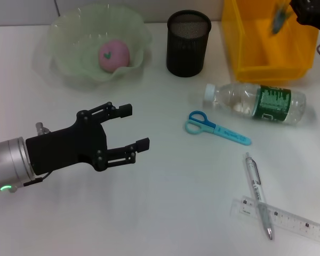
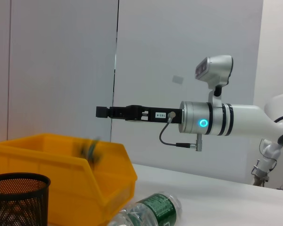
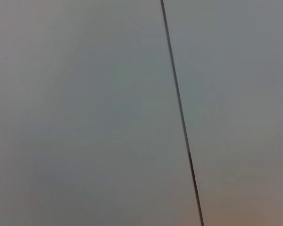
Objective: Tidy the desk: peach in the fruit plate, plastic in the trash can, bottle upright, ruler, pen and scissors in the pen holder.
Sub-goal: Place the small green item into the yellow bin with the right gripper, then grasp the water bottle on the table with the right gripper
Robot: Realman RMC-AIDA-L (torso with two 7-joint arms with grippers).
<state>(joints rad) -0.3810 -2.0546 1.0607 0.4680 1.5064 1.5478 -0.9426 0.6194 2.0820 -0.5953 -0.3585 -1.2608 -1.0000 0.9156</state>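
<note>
The pink peach (image 1: 113, 54) lies in the pale green fruit plate (image 1: 69, 32). A blurred bit of plastic (image 1: 280, 18) hangs over the yellow trash can (image 1: 245, 58), below and apart from my right gripper (image 2: 103, 112), which reaches out above the can. The bottle (image 1: 256, 101) lies on its side in front of the can. Blue scissors (image 1: 216, 127) lie mid-desk, and the pen (image 1: 257, 193) lies across the ruler (image 1: 293, 220) near the front right. The black pen holder (image 1: 188, 42) stands empty. My left gripper (image 1: 136, 126) hovers open at the front left, holding nothing.
The white desk (image 1: 165, 202) has bare room between the left gripper and the scissors. The pen holder stands close beside the trash can (image 2: 52, 174), with the bottle's capped end near both. The right wrist view shows only a grey wall.
</note>
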